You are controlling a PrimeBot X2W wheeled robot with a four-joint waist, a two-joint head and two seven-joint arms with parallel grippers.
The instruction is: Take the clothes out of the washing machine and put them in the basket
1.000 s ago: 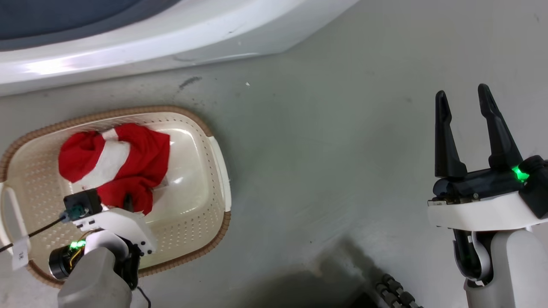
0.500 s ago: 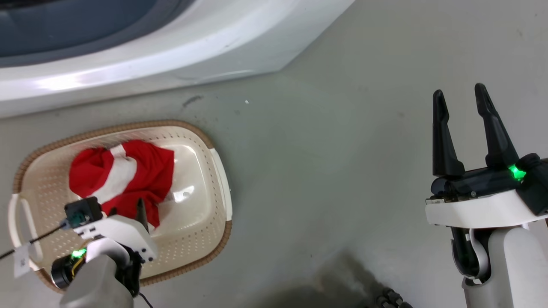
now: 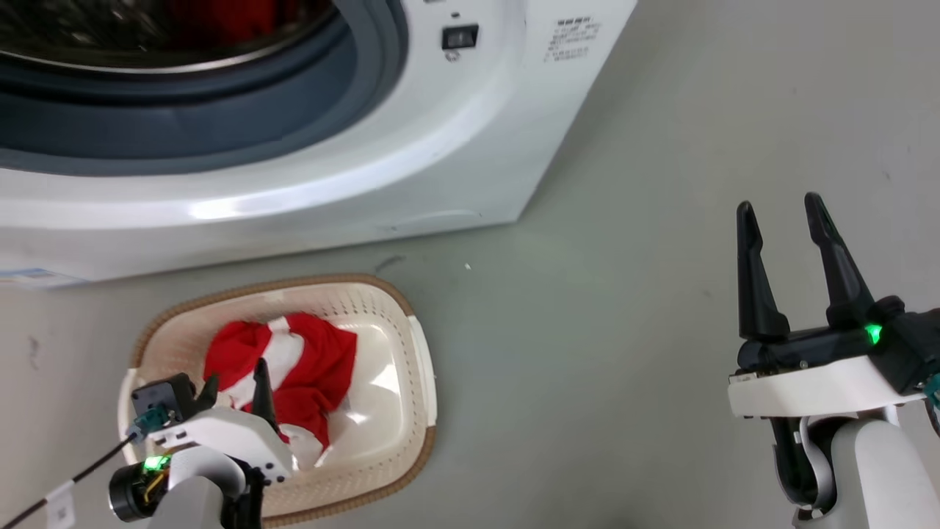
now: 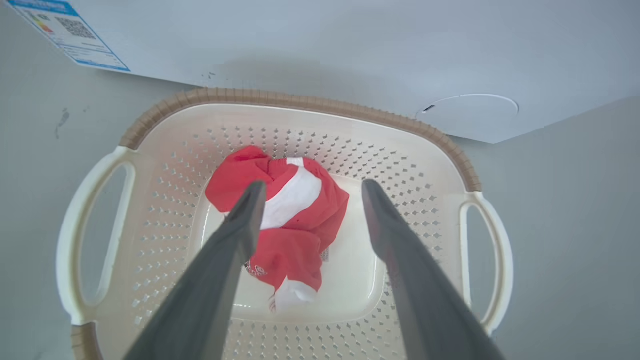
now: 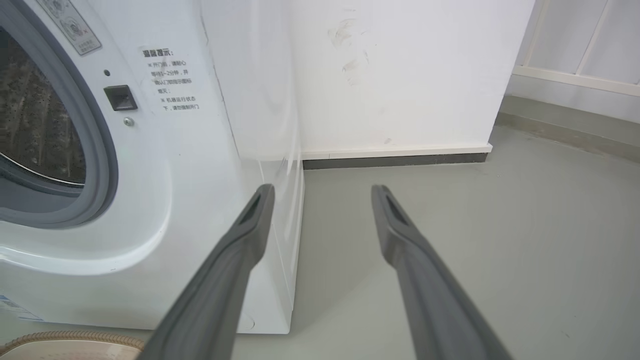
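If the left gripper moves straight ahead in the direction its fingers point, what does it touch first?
Most likely the red garment lying in the basket; depth is uncertain.

The head camera has tilted up, so the washing machine [image 3: 470,139] now shows its grey ring [image 3: 367,95] and drum [image 3: 110,37]. The left gripper [image 3: 235,383] has risen clear of the red garment [image 3: 312,367] in the basket [image 3: 420,411].

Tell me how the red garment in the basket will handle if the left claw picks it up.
Probably floppy: the red garment lies crumpled in soft folds, so it should drape from a pinch. Likely light for its bulk, as it looks like thin cloth. A hanging end might drag on the basket rim as the open left claw lifts.
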